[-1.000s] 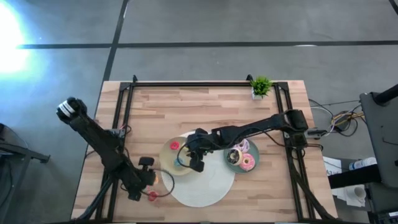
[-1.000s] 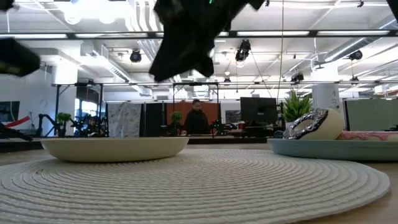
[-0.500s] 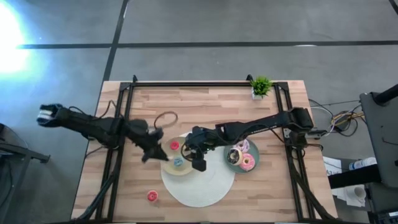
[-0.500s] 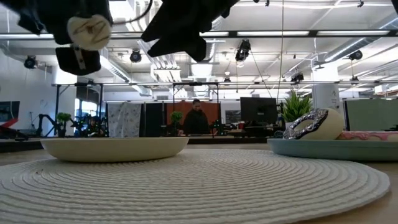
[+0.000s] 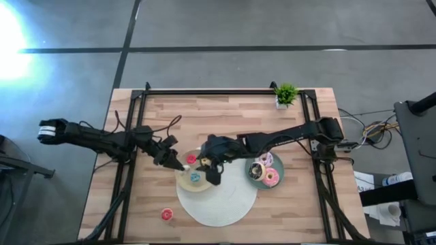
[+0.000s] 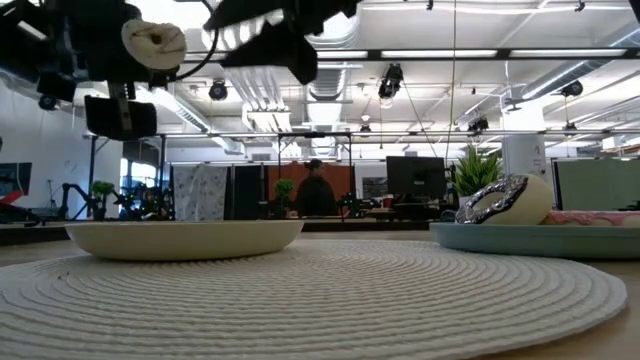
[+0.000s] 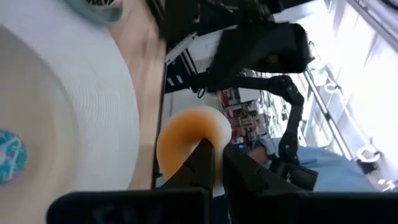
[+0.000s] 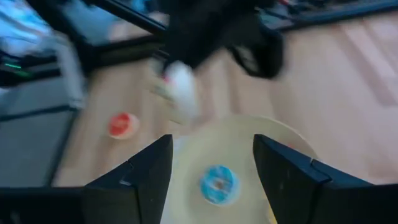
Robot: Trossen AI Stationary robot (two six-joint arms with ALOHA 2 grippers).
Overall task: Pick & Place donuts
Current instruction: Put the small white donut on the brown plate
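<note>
Gripping an orange-cream donut between closed fingers, the left gripper hangs just above the beige plate, at its left rim. Right gripper hovers over same plate w/ fingers spread, nothing held. Blue donut & red donut lie on beige plate. Pink donut + others on teal plate. Another red donut alone on table, beside the white mat.

No readable text, labels or numbers, as far as the views show.
</note>
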